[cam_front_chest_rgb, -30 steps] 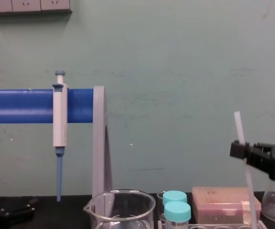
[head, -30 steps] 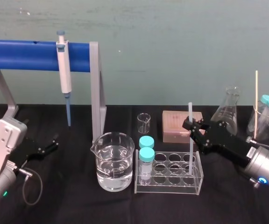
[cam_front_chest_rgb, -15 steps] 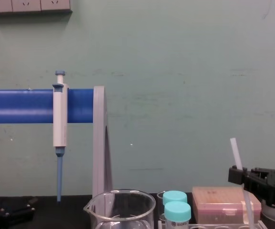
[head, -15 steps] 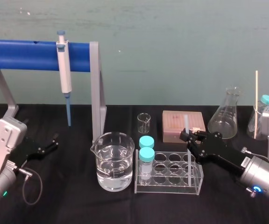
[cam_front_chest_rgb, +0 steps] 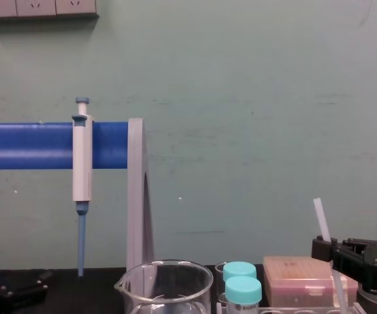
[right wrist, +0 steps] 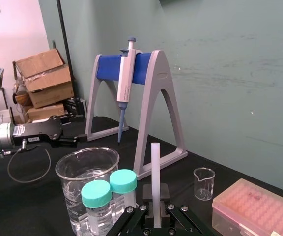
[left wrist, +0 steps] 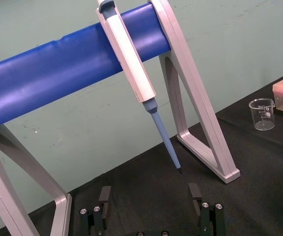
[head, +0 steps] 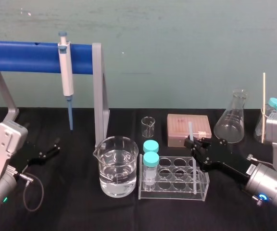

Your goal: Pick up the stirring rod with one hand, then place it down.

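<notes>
Pipette (head: 66, 77) hangs on stand (head: 98, 91), left; beaker (head: 115, 166) centre; tube rack (head: 172, 193) just right of it, stirring rod (head: 191, 131) upright inside; tip box (head: 189, 129) behind rack.

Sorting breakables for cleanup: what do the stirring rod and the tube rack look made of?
The stirring rod, clamped in the right gripper: frosted translucent white, plastic or glass, unclear which. The tube rack: clear, glossy, flat panels, probably acrylic.

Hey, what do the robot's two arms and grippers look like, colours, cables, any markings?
Both grippers are black and blocky. The left gripper has silver screws on its fingers, a pale grey boxy wrist, a looping black cable and a green light. The right gripper carries a white label and joins a silver cylindrical wrist with a blue-lit ring.
</notes>
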